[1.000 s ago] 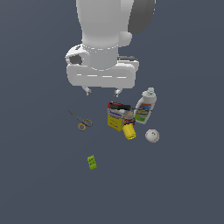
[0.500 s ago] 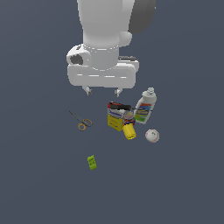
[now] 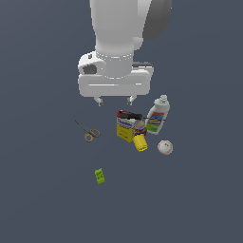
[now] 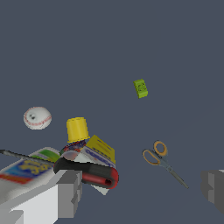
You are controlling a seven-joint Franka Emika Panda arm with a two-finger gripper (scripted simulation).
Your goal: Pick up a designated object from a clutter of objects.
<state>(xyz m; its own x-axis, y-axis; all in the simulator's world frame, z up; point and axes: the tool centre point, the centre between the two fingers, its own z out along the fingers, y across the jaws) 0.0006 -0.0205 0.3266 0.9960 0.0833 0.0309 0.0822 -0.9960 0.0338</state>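
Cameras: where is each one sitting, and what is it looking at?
Exterior view: off the arm, looking at the floor and clutter, with the arm's white body and open gripper hanging above.
Wrist view: on the wrist, looking down between the two grey fingers at the clutter.
Both show: screwdriver on the yellow box, can, baseball, scissors, green block.

You see a glossy white Panda arm (image 3: 121, 33), a fat rounded column with a dark grey patch on its upper side. Its gripper (image 3: 114, 100) has a broad, flat white body with a dark round recess at one end. Two short pale grey fingers (image 3: 99, 101) look blocky and square-edged in your wrist view.
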